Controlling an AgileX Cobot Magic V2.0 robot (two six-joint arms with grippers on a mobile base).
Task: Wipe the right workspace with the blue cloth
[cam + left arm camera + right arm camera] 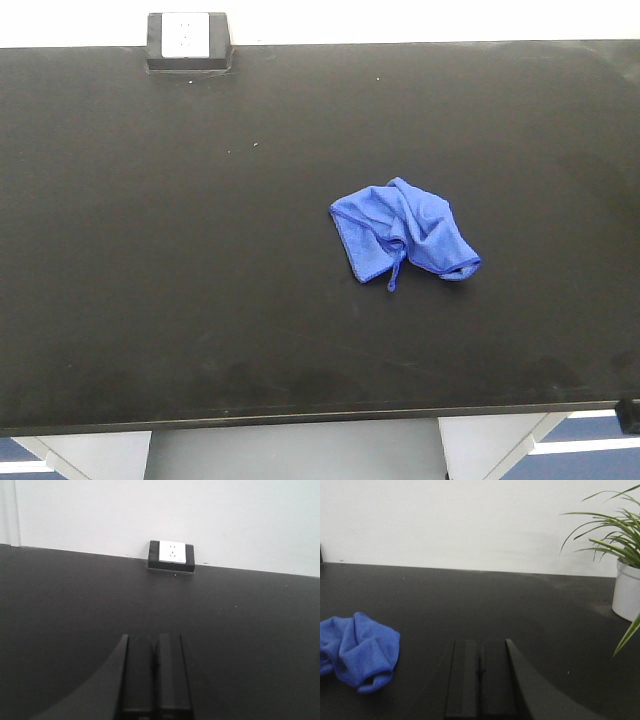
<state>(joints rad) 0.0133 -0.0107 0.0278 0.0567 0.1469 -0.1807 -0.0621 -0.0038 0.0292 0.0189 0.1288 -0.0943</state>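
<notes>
A crumpled blue cloth (404,232) lies on the black table (150,250), right of the middle. It also shows at the left edge of the right wrist view (357,650). My right gripper (480,647) is shut and empty, well above the table to the right of the cloth and apart from it. My left gripper (154,642) is shut and empty, well above the left part of the table, pointing toward the back wall. Neither gripper shows in the front view.
A black box with a white socket plate (188,40) stands at the table's back edge on the left; it also shows in the left wrist view (172,555). A potted plant in a white pot (626,587) stands at the far right of the table.
</notes>
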